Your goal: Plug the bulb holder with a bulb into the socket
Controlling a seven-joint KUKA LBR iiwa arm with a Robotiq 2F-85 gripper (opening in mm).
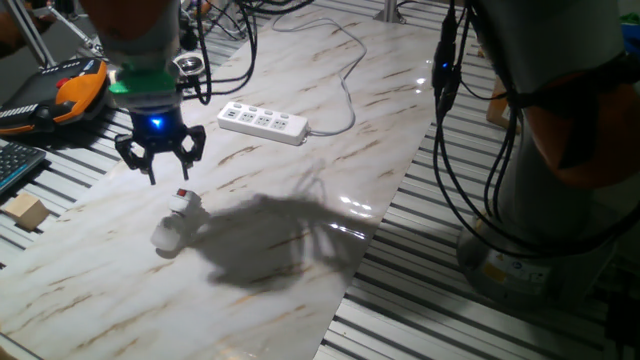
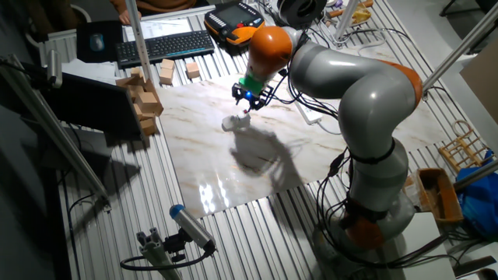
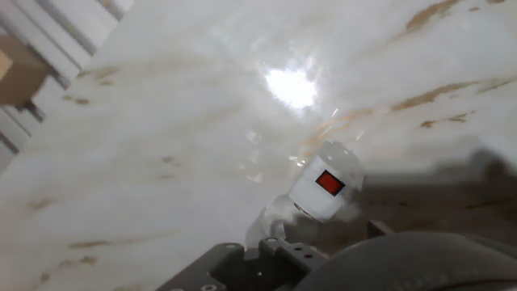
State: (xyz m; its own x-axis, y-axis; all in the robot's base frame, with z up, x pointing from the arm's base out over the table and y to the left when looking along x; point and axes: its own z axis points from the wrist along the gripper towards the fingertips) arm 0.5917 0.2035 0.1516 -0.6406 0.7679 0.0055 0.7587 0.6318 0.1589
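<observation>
We see the bulb holder (image 1: 182, 202) lying on its side on the marble-patterned board (image 1: 330, 150), its small red switch (image 3: 329, 183) turned up toward the camera on the hand, and the bulb (image 1: 165, 238) joined to its end and pointing toward the near edge of the board; lying flat like this, its short round body is open to a grasp from above, which is probably why the arm hangs over it. The holder looks like smooth, hard white plastic, a stubby cylinder, and the bulb is a rounded frosted dome that catches the light. Our gripper (image 1: 160, 158) hovers just above the holder without touching it, its dark fingers partly open and nothing between them, so we judge the pick-up is not yet done. The socket (image 1: 262, 120), a long flat white strip with a row of outlets facing up, lies well apart on the far side of the board, its white cable (image 1: 345, 80) curling away across it. The board is glossy, with brown veins and bright glare spots, and it rests on a ribbed metal table (image 1: 400, 300); a pale wooden block (image 1: 25, 212) sits off the board to the left
</observation>
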